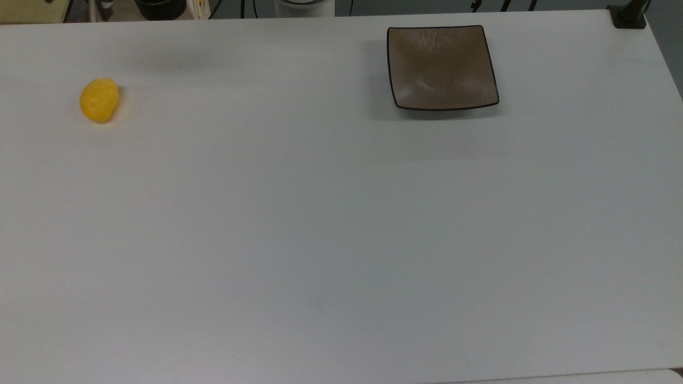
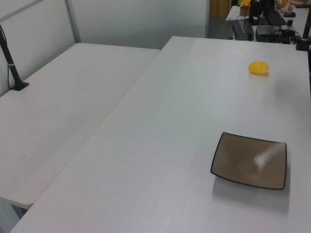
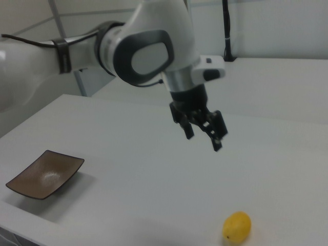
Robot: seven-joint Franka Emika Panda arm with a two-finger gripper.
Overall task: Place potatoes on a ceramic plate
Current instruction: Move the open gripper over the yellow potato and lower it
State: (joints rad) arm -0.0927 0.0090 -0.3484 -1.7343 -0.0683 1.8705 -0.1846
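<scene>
Below the gripper (image 3: 203,137), whose fingers hang spread and empty, a small, lumpy, glossy yellow potato (image 3: 237,227) lies on the white table (image 3: 143,174), well apart from the square brown plate (image 3: 45,173).
</scene>
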